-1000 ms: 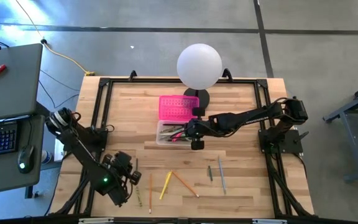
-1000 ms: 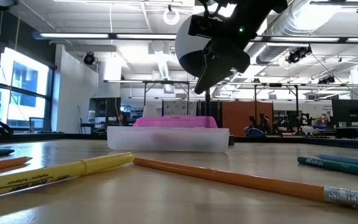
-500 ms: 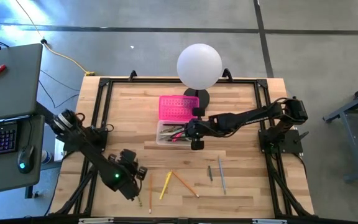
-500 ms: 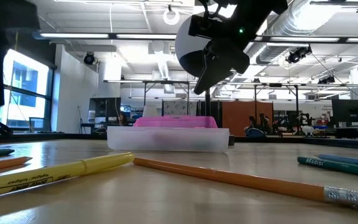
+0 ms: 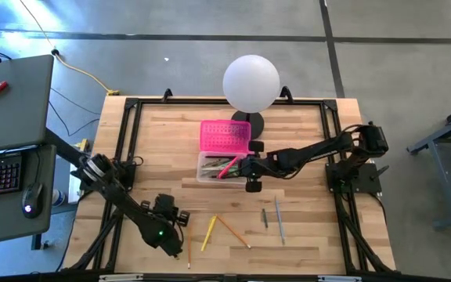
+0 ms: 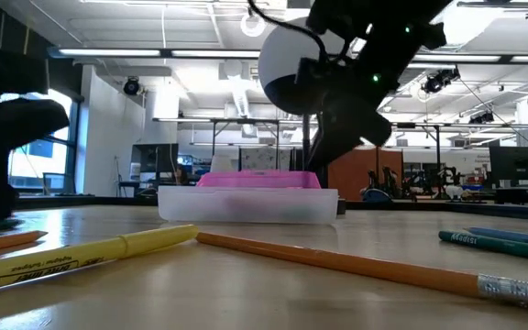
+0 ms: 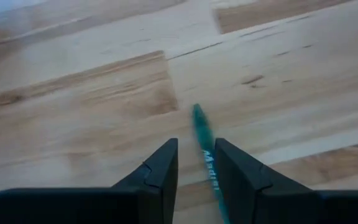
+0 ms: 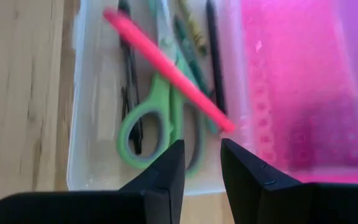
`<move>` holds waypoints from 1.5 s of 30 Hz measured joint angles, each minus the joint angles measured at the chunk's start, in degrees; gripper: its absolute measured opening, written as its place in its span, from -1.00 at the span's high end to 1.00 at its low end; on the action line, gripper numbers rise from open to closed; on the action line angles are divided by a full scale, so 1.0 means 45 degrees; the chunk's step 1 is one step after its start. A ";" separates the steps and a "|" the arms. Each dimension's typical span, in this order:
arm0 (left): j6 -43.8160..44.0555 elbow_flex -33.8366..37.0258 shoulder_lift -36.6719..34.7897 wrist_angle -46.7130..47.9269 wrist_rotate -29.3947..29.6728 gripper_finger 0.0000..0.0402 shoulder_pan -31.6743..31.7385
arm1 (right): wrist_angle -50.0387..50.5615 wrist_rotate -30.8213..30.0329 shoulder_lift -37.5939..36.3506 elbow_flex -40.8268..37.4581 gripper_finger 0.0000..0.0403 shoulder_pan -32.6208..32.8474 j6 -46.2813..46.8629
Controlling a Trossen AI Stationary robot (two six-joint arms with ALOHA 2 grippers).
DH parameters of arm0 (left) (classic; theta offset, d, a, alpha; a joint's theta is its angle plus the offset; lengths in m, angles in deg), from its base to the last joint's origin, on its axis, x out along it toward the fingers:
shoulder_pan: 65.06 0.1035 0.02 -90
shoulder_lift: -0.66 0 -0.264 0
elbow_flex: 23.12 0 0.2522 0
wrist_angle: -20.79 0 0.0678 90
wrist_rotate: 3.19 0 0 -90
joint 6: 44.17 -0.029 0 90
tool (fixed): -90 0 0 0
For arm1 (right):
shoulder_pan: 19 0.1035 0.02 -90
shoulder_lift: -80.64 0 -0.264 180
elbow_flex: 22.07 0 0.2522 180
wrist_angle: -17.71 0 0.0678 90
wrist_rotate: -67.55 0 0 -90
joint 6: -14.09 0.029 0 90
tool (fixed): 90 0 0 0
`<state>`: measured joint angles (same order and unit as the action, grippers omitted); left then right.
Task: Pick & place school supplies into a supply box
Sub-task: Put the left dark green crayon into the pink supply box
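- Left jaws point(image 7: 194, 177) low over the desk point(image 7: 92, 118), parted with a narrow gap; green pen point(image 7: 205, 163) on the wood exactly in that gap, along it, pinched by nothing yet. Lined up so, presumably, for a grip on the barrel.
- Loose on the desk, to the right of these jaws in the overhead view: a brown pencil point(image 5: 189, 249), a yellow highlighter point(image 5: 209, 233), an orange pencil point(image 5: 232, 231), two grey pens point(image 5: 272, 218), all not yet boxed.
- Supply box point(image 5: 224, 155) mid-desk, lid flipped open beside the clear base, probably to keep the base free for drops.
- Right jaws point(image 8: 196, 171) above the base's near wall, slightly apart, empty; just ahead, inside the base, pink marker point(image 8: 166, 68) crosswise over the green-handled scissors point(image 8: 161, 127) and some pens.
- White globe lamp point(image 5: 250, 83) behind the box, no part of the task.
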<state>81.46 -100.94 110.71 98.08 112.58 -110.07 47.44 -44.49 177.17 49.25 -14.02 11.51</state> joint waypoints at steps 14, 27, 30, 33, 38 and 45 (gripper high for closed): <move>0.0923 -0.0006 0.0339 -0.0022 0.0001 0.31 -0.0007 | -0.2383 -0.0224 -0.1553 0.0005 0.59 -0.0011 -0.0624; 0.2541 -0.0366 0.1716 -0.0043 0.0403 0.31 -0.0023 | -0.2359 0.0891 -0.1550 0.0005 0.59 -0.0015 -0.0853; 0.2557 -0.0465 0.1797 0.0407 0.0907 0.31 -0.0117 | -0.2330 0.0887 -0.1550 0.0005 0.59 -0.0015 -0.0894; 0.2568 -0.0380 0.1795 0.0571 0.0979 0.31 -0.0097 | -0.2446 0.0850 -0.1549 0.0005 0.59 -0.0015 -0.1185; 0.2584 -0.0315 0.1892 0.0427 0.1084 0.31 -0.0090 | -0.2753 0.0843 -0.1545 0.0005 0.59 -0.0015 -0.1197; 0.3236 -0.0318 0.2093 0.0298 0.1137 0.31 -0.0088 | -0.3835 0.0894 -0.1545 0.0005 0.59 -0.0020 -0.1202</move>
<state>96.02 -102.37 120.13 99.42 117.70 -110.47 30.19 -40.46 170.22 49.27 -14.11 6.10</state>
